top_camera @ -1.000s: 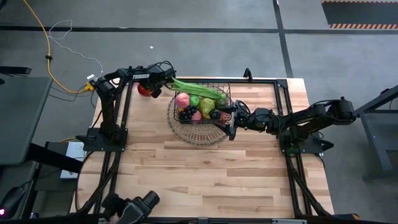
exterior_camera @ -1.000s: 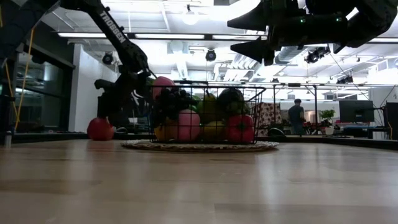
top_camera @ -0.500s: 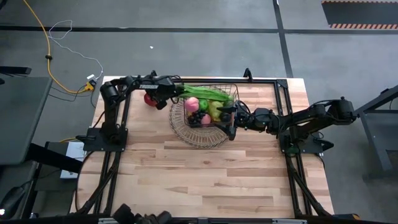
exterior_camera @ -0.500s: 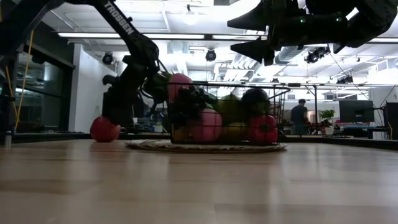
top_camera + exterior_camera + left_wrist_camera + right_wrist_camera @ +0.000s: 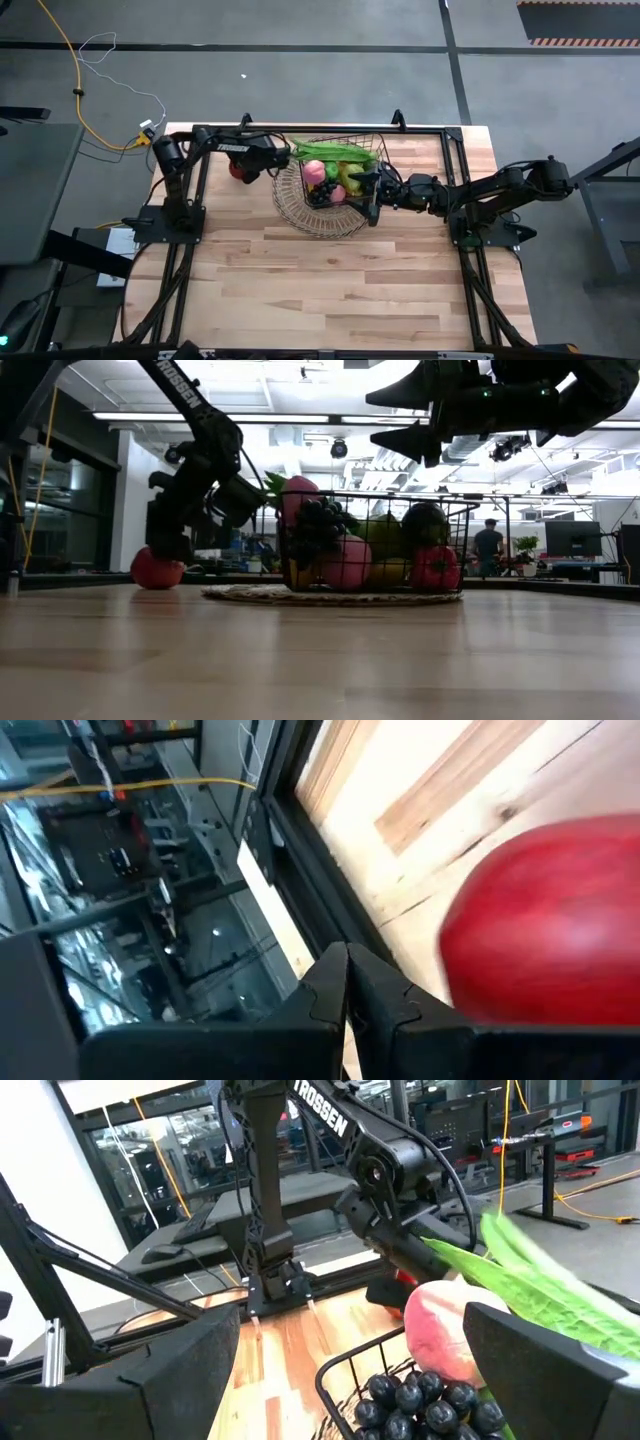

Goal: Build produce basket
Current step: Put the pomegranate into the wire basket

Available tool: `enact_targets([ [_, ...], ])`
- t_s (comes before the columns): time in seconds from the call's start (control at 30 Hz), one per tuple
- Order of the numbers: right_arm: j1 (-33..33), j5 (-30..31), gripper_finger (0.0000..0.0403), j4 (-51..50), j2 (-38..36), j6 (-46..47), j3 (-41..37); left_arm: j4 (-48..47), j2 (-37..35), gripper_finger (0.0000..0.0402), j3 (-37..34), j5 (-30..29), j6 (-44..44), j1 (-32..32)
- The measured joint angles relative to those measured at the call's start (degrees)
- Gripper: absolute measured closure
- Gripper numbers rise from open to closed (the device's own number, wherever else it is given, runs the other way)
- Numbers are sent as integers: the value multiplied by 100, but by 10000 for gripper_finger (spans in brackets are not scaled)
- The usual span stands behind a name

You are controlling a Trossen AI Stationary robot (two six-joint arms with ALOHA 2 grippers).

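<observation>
At the table's far left a red fruit [image 5: 236,171] lay loose on the wood, just outside the basket [image 5: 372,160]. The left gripper [image 5: 278,158], fingers pinched shut on nothing, had pressed against the basket's left side and shoved basket and dish [image 5: 325,215] rightward. The right gripper [image 5: 372,186] hovered spread wide over the right rim. One fruit looked left to load.
</observation>
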Motion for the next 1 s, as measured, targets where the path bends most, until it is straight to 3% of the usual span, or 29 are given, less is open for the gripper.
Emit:
enact_targets([
  [0.43, 0, 0, 29, 2, 0, 10, 0, -1, -1510, 401, -553, 483, -16, -347],
  [0.63, 0, 0, 29, 3, 0, 12, 0, 239, -2605, 401, -551, 601, 705, -634],
  [0.7, 0, 0, 29, 2, 0, 10, 0, 603, -2957, 401, -551, 921, 1293, -666],
  [0.9, 0, -1, 29, 4, 0, 12, 0, 1597, -3504, 394, -586, 3044, 2597, -584],
  [1.0, 0, -2, 29, 4, 0, 12, 0, 1560, -3495, 381, -588, 3205, 2880, -562],
])
